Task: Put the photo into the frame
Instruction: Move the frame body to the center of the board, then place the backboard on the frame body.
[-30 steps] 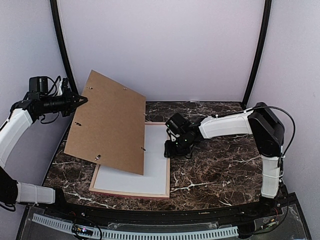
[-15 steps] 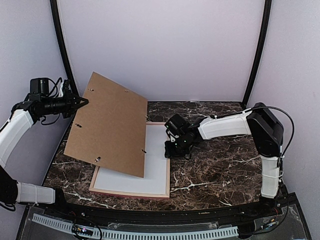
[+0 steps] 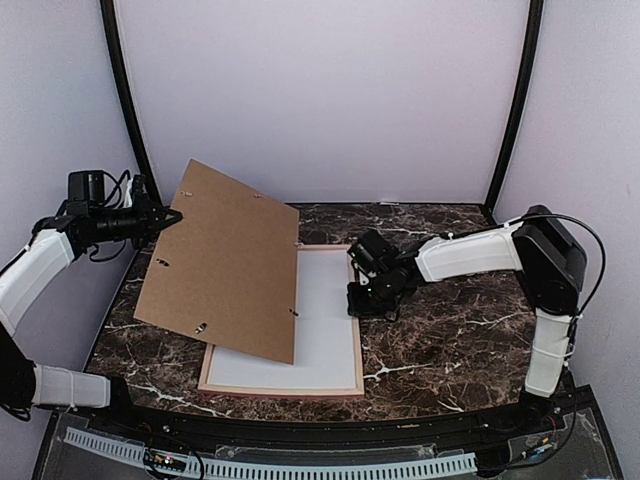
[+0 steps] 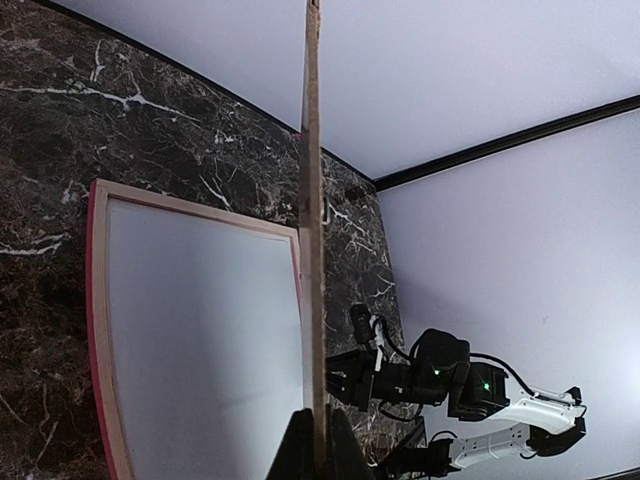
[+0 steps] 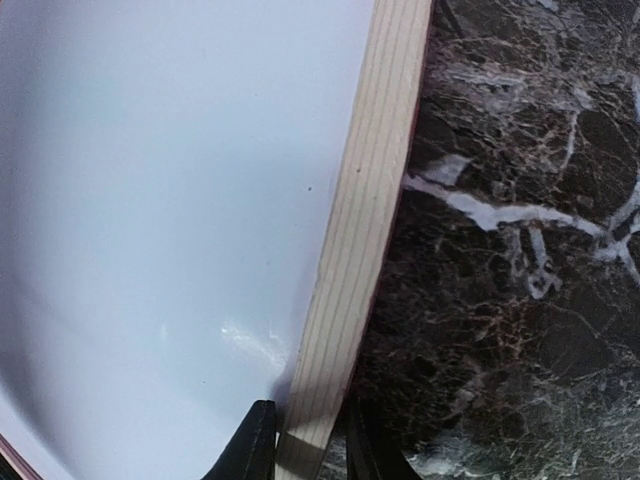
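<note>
Both claws grip: the left claw (image 3: pixel 172 215) holds the backing board (image 3: pixel 225 265) tilted up, uncovering the frame (image 3: pixel 280 391); the right claw (image 5: pixel 308 440) pinches its right rail, pulling it to the right.

Tilted brown board (image 3: pixel 222 265) over frame (image 3: pixel 357 345), right fingers (image 3: pixel 357 303) at its rail

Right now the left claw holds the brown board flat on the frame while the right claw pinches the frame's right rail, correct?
Not flat: the top view shows the left claw holding the brown board lifted and tilted above the frame. The rest is right.
</note>
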`<state>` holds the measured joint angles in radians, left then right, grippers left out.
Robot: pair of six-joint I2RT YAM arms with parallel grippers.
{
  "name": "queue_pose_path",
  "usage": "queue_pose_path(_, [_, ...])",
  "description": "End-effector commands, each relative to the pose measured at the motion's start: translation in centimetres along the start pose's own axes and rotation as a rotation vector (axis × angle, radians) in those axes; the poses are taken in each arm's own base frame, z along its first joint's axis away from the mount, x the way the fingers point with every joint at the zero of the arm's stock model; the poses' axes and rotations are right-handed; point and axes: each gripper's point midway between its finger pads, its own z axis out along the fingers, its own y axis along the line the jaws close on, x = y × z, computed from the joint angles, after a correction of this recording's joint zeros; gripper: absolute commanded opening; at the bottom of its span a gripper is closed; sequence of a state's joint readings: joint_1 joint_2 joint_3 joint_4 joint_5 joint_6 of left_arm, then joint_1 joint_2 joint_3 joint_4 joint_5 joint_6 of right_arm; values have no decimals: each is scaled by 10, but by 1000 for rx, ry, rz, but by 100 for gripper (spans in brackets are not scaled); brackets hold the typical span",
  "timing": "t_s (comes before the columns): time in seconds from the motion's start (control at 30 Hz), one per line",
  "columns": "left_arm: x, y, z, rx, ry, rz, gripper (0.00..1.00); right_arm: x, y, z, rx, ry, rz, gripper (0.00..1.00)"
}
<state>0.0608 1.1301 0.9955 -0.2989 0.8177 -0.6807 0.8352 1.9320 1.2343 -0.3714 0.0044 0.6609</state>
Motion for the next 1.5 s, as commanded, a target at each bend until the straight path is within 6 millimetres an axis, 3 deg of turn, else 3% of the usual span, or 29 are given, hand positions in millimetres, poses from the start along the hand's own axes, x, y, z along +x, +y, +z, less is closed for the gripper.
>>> queue_pose_path(0.0, [3,-26,-1,100,-15,38,0,6,-23,-9,59,-9,48,24])
queue_pose_path(0.4, [37,-38,34,172,18,-26,0,22,-51,-30,79,-22,125,22])
queue_pose_path(0.53, [48,-40,42,163,9,-40,0,22,-51,-37,60,-24,137,29])
queue_pose_path(0.7, [68,-35,55,149,2,-66,0,6,-53,-58,38,-64,140,44])
queue_pose_path(0.93, [91,-30,79,164,34,-109,0,-27,-69,-98,33,-151,139,48])
queue_pose_path(1.13, [98,-31,95,175,28,-141,0,-28,-90,-102,42,-157,166,48])
queue_pose_path(1.47, [107,-23,119,166,44,-175,0,-23,-98,-96,33,-132,161,48])
